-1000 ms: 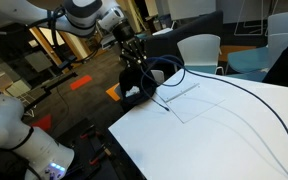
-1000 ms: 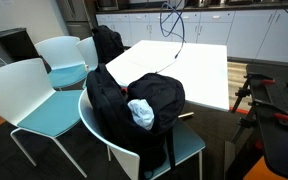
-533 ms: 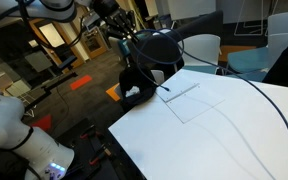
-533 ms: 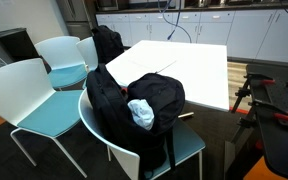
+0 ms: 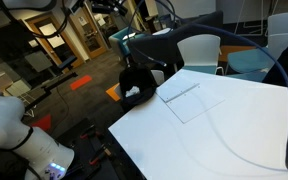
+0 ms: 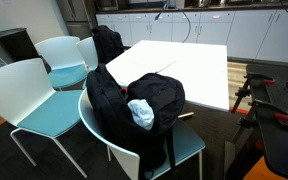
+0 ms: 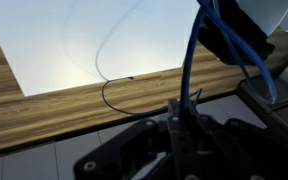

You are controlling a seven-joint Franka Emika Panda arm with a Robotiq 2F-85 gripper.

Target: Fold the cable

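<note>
From the wrist: clamping the cable [image 7: 189, 65] tightly in the end effector [image 7: 184, 118], above the bench [image 7: 64, 45] edge, slack crossing that edge. In both exterior views: arcing high over the bench, seemingly touching down near a side edge.

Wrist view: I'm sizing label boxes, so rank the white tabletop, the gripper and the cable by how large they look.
1. white tabletop, filling the upper left.
2. gripper, across the bottom; it looks this big only because it sits right at the camera.
3. cable, just thin strands.
</note>
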